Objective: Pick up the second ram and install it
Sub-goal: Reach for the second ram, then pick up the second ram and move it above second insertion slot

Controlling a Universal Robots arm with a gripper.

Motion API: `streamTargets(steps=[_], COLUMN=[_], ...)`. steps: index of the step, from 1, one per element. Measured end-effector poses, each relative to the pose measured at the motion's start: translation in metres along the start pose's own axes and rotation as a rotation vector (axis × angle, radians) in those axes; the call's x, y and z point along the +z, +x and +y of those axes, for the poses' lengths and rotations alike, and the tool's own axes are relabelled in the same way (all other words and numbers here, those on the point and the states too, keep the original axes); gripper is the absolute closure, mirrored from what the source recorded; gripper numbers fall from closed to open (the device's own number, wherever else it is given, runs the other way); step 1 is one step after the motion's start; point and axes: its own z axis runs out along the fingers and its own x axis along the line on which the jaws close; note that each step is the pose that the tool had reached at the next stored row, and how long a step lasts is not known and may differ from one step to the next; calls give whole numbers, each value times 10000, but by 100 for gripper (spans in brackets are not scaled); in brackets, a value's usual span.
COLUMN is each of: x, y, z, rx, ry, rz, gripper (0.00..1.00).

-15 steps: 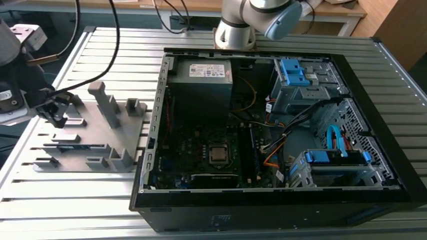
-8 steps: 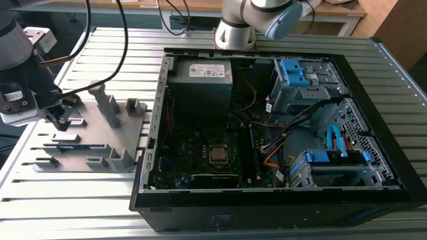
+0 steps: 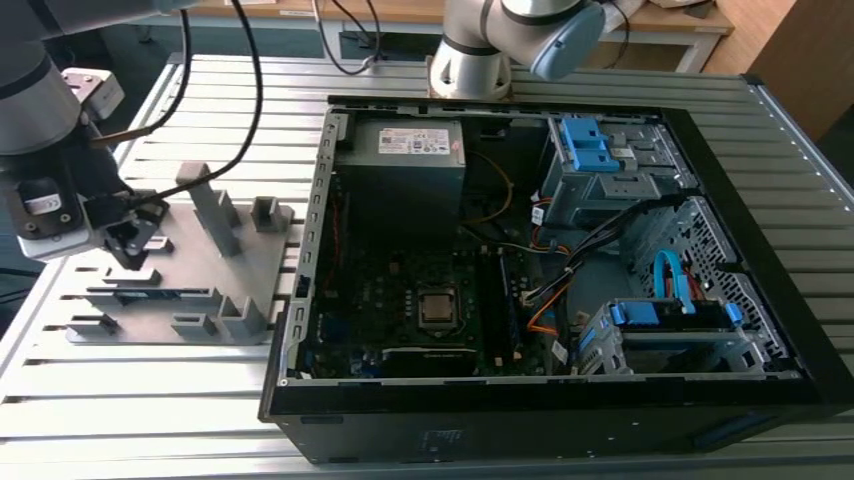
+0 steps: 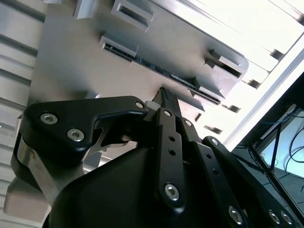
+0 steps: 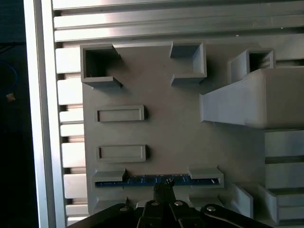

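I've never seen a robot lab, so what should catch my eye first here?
The open computer case sits on the exterior view's right, its boards and cables bare. On that view's left the gripper hangs just over the second ram, a blue stick slotted in a grey holder plate.

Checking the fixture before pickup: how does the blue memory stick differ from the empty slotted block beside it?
The second ram is a blue board; the slotted block is grey. The ram is longer and thin; the block is shorter, its slot empty. Both lie parallel on the grey tray.
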Motion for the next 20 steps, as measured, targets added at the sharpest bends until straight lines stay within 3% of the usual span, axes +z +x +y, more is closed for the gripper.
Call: streamTargets(steps=[8, 20], x=[120, 128], y=[-3, -3], z=[1, 1], rx=[0, 0], ry=[0, 0], rz=[7, 7], gripper=[90, 90])
